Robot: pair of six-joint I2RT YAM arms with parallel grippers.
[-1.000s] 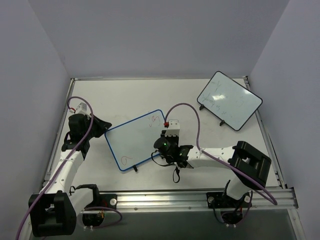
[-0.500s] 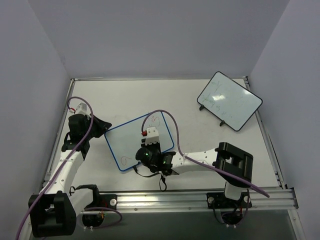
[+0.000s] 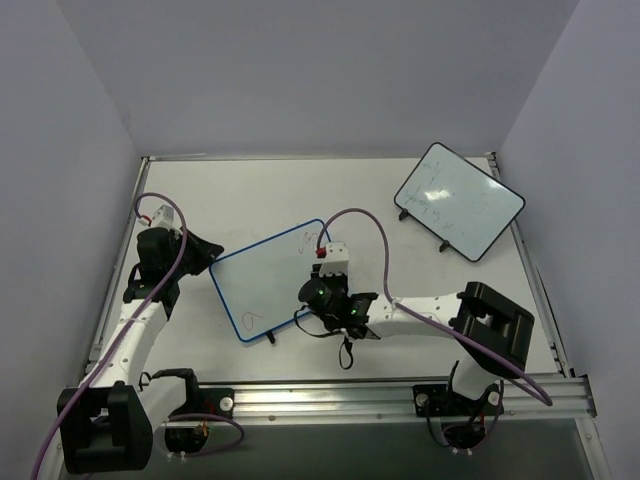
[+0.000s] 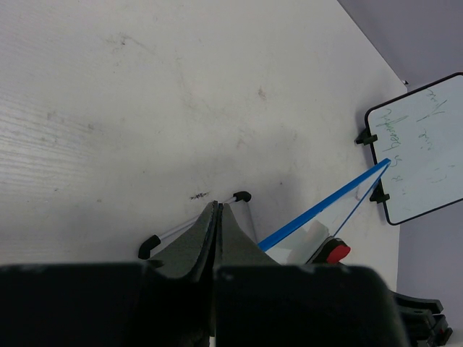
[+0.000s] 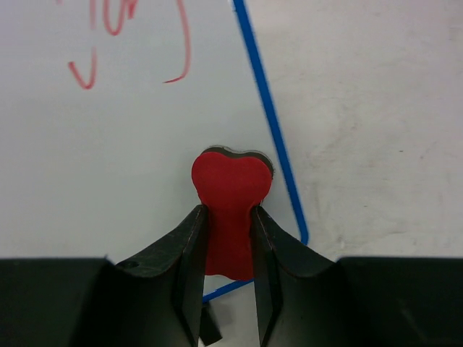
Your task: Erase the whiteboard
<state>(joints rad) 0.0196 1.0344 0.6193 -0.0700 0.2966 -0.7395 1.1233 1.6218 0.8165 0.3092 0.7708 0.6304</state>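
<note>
The whiteboard (image 3: 262, 283) with the blue rim lies at an angle in the middle of the table. Red scribbles (image 3: 309, 238) sit near its far right corner and a red loop (image 3: 250, 320) near its near left corner. My right gripper (image 3: 325, 258) is shut on a red eraser (image 5: 230, 194), which presses on the board (image 5: 108, 144) just inside the blue rim (image 5: 269, 123), below the scribbles (image 5: 108, 29). My left gripper (image 3: 205, 255) is shut at the board's left corner. In the left wrist view its fingers (image 4: 217, 210) close on the board's edge, with the blue rim (image 4: 325, 206) running off to the right.
A black-rimmed whiteboard (image 3: 458, 200) with faint marks stands at the far right, also in the left wrist view (image 4: 423, 155). Grey walls enclose the table on three sides. A metal rail (image 3: 400, 400) runs along the near edge.
My right gripper swept the eraser left across the board, then back right toward the near right corner. The left arm and the board have not moved.
</note>
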